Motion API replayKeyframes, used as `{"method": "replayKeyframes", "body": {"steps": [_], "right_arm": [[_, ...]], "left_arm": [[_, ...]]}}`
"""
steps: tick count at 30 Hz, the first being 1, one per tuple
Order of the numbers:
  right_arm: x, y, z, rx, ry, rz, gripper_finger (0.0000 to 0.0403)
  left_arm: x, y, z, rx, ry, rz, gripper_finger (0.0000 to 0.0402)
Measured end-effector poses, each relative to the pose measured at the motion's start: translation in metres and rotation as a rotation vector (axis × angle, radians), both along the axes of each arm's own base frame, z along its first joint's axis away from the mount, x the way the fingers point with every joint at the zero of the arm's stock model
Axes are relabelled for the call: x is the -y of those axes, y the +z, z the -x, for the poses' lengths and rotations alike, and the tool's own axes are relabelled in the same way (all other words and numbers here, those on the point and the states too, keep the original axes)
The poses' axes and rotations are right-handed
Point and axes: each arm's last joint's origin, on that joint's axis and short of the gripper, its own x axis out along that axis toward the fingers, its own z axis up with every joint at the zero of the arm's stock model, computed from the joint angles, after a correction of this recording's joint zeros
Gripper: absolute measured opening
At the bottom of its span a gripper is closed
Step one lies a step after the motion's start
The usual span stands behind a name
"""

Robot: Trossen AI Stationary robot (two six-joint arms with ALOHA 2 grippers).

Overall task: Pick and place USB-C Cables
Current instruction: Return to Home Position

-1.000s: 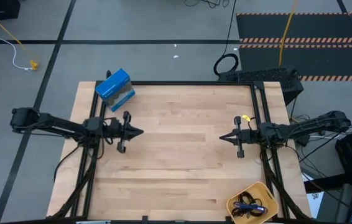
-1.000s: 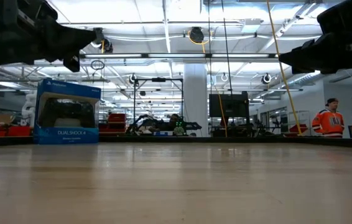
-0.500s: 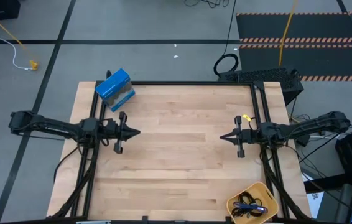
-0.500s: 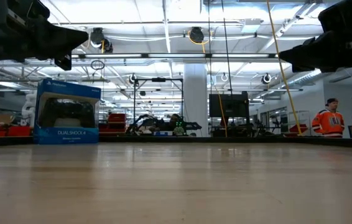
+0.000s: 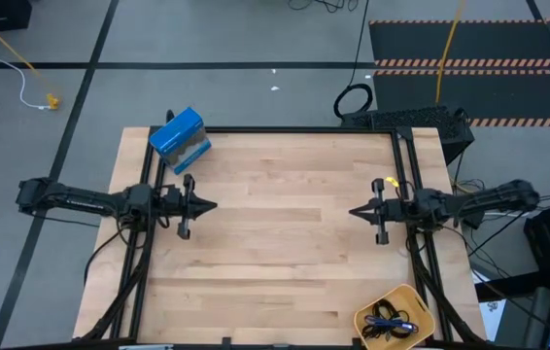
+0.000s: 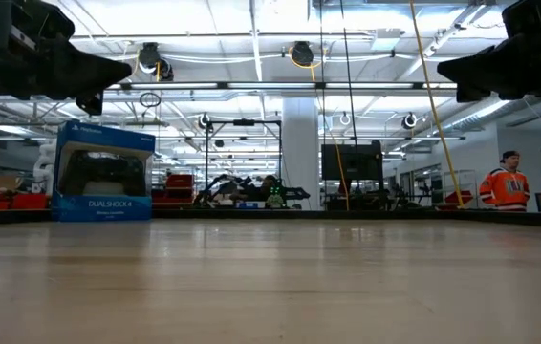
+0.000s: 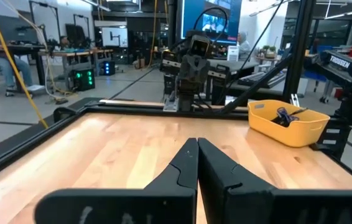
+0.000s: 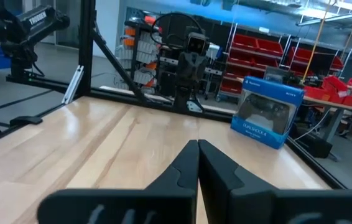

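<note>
The USB-C cables (image 5: 390, 322), black cords and a blue-purple one, lie bunched inside a yellow bin (image 5: 413, 297) at the table's near right corner; the left wrist view shows the cables (image 7: 286, 114) poking above the bin's wall (image 7: 288, 129). My left gripper (image 5: 217, 205) (image 7: 197, 144) hovers shut over the table's left half, pointing right. My right gripper (image 5: 350, 213) (image 8: 198, 144) hovers shut over the right half, pointing left, far from the bin. Both arms hang high above the tabletop in the low view.
A blue controller box (image 5: 180, 139) (image 6: 103, 172) (image 8: 269, 119) stands upright at the table's far left corner. A black frame rail (image 5: 294, 129) runs along the table's far edge. Bare wood (image 5: 280, 253) lies between the grippers. A person in orange (image 6: 503, 186) stands far behind.
Both grippers have drawn back a little from the table's middle: the left one toward the left edge, the right one toward the right edge. Both stay shut. The cables and the blue box have not moved.
</note>
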Motion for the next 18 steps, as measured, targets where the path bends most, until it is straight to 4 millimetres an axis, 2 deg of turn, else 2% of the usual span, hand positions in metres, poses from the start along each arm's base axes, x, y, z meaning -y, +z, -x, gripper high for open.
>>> {"method": "replayKeyframes", "body": {"steps": [18], "right_arm": [[0.002,-0.001,0.014,0.009,0.004,-0.017,0.0]], "left_arm": [[0.0,-0.002,0.0,-0.017,0.009,-0.003,0.0003]]}}
